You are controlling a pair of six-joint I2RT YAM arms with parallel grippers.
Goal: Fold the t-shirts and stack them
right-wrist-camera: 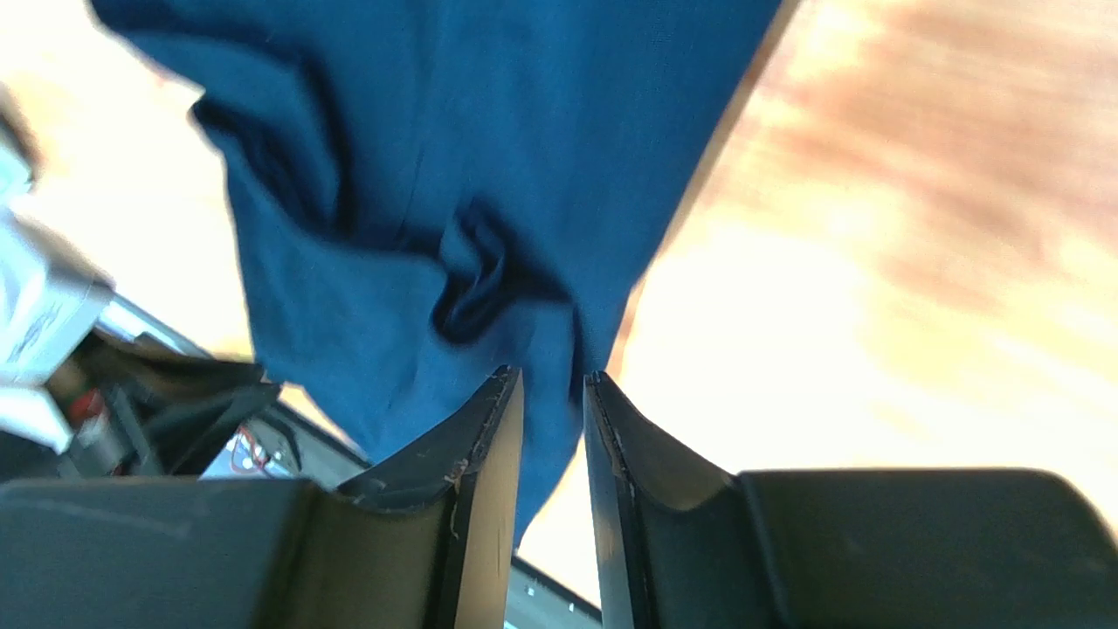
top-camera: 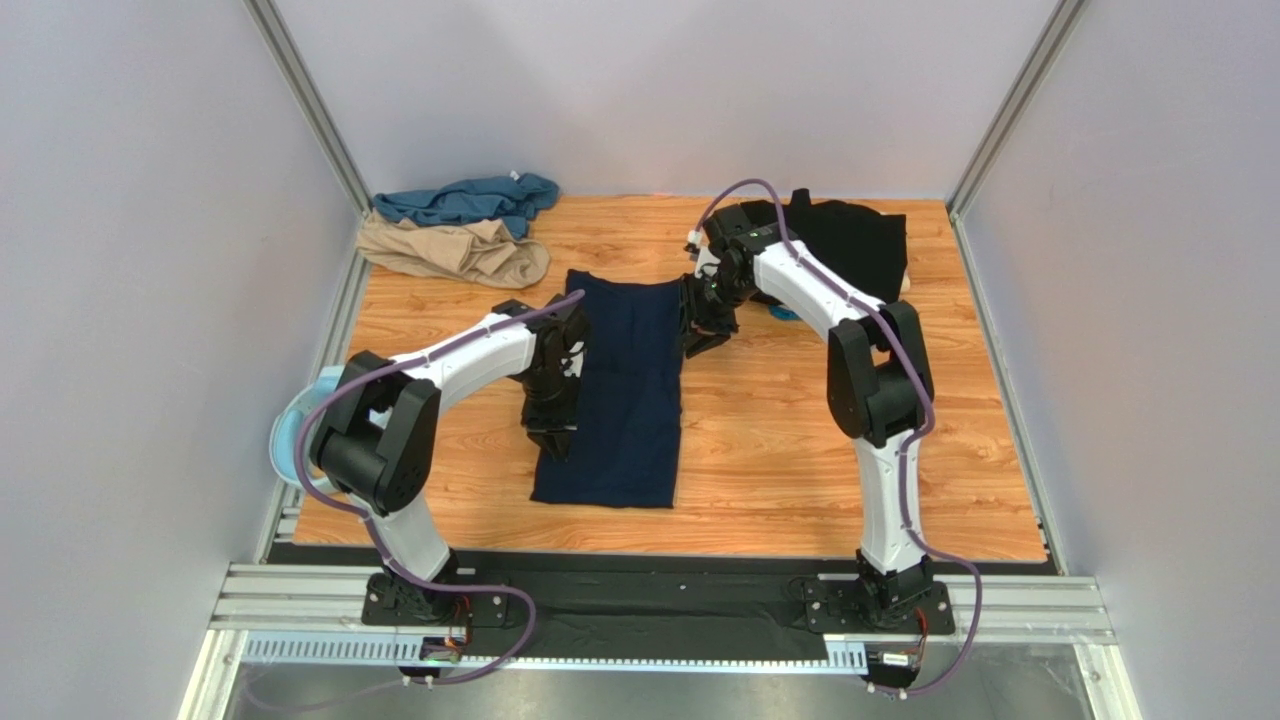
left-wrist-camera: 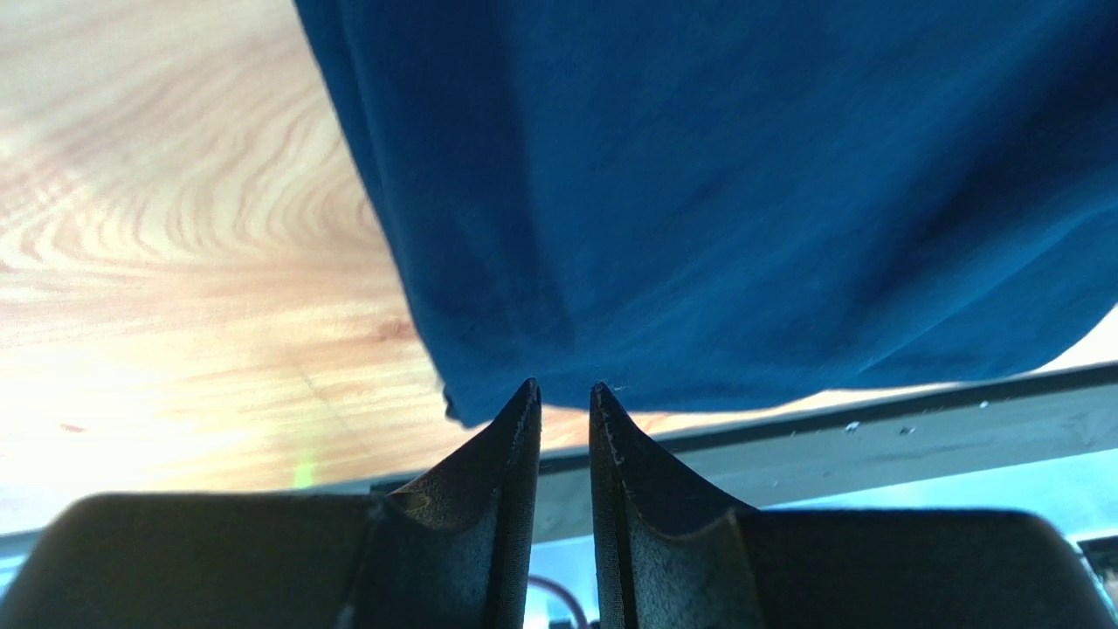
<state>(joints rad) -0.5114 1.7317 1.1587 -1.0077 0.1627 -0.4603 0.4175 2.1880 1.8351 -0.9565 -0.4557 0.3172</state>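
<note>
The left fingers (left-wrist-camera: 505,452) stand a narrow slit apart with nothing between them, their tips just short of the hem edge of the navy t-shirt (left-wrist-camera: 735,197), which spreads smooth across the wooden tabletop (left-wrist-camera: 171,262) ahead of them. The right fingers (right-wrist-camera: 475,452) are likewise a little apart and grip nothing; just beyond their tips the same navy cloth is bunched into a small dark pucker, with bare wood to its right. From above, the navy t-shirt lies as a long, narrow strip running from near to far down the middle of the tabletop. The left arm (top-camera: 451,360) reaches in from the left so that its fingers sit at the strip's left edge about three quarters of the way toward its near end. The right arm (top-camera: 842,315) bends over from the right so that its fingers sit at the strip's far right corner. A pale blue ring (top-camera: 283,435) shows at the left edge of the tabletop, partly behind the left arm. Farther back, the black t-shirt (top-camera: 857,240) lies crumpled at the far right behind the right arm. The tan t-shirt (top-camera: 451,248) lies rumpled at the far left, with the teal t-shirt (top-camera: 466,200) touching it just behind, in the corner
</note>
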